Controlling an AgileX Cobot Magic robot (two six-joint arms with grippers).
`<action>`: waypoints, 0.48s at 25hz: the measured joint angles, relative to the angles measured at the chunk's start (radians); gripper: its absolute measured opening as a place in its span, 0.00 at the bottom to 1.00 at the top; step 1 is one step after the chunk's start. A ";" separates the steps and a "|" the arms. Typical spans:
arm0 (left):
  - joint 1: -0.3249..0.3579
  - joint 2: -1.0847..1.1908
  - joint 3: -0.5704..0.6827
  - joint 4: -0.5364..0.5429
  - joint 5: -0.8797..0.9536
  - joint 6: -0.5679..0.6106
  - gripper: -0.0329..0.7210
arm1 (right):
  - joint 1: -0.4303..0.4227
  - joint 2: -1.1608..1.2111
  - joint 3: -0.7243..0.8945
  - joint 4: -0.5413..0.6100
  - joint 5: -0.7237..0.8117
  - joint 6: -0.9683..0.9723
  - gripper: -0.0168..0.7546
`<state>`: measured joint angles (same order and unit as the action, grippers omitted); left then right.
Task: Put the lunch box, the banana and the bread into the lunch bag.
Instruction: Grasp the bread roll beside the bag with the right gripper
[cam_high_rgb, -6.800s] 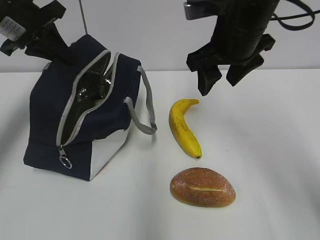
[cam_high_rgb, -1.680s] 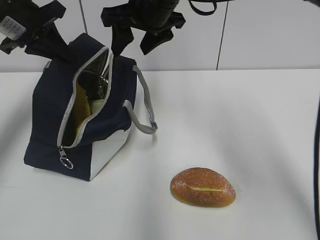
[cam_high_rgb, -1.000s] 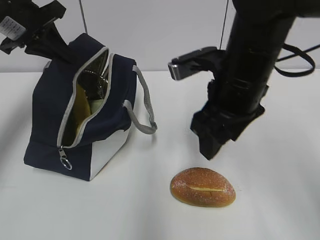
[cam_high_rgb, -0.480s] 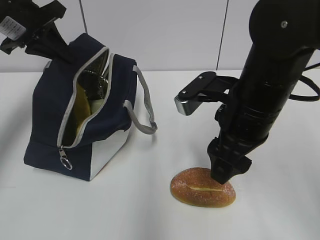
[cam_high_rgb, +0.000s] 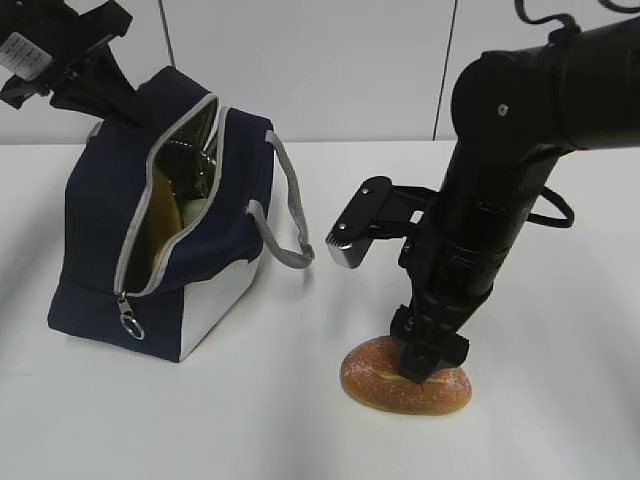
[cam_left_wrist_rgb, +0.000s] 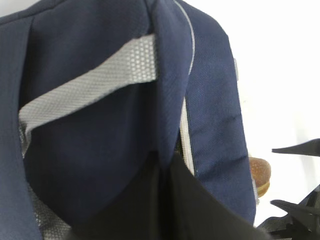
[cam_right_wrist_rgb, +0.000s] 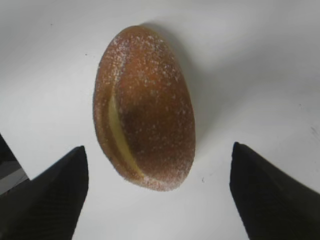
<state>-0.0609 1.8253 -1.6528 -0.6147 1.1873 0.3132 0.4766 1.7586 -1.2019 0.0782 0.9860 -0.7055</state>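
The navy lunch bag (cam_high_rgb: 100, 220) stands at the left with its zipper open; the yellow banana (cam_high_rgb: 162, 215) and a pale bit of the lunch box (cam_high_rgb: 192, 212) show inside. My left gripper (cam_high_rgb: 85, 85) is shut on the bag's far top edge; in the left wrist view the bag (cam_left_wrist_rgb: 100, 100) fills the frame. The bread (cam_high_rgb: 385, 385) lies on the table at front centre. My right gripper (cam_high_rgb: 425, 355) is open and low over it. In the right wrist view the bread (cam_right_wrist_rgb: 145, 105) lies between and just beyond the two fingertips (cam_right_wrist_rgb: 55, 190), with gaps on both sides.
The white table (cam_high_rgb: 560, 400) extends to the right and front. The bag's grey loop handle (cam_high_rgb: 290, 225) hangs toward the bread's side. A white panelled wall (cam_high_rgb: 330, 60) stands behind. The bread's tip also shows in the left wrist view (cam_left_wrist_rgb: 260, 172).
The banana left the table and now lies in the bag. My right arm swung from the bag to the bread and came down over it. The left gripper and bag stayed still.
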 joint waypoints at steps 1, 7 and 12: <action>0.000 0.000 0.000 0.000 0.000 0.000 0.04 | 0.000 0.017 0.000 0.000 -0.014 -0.008 0.87; 0.000 0.000 0.000 0.000 0.000 0.000 0.04 | 0.000 0.095 0.000 0.023 -0.055 -0.051 0.87; 0.000 0.000 0.000 0.000 0.000 0.000 0.04 | 0.000 0.136 -0.007 0.059 -0.041 -0.075 0.81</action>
<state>-0.0609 1.8253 -1.6528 -0.6147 1.1873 0.3132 0.4766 1.8945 -1.2086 0.1370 0.9447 -0.7802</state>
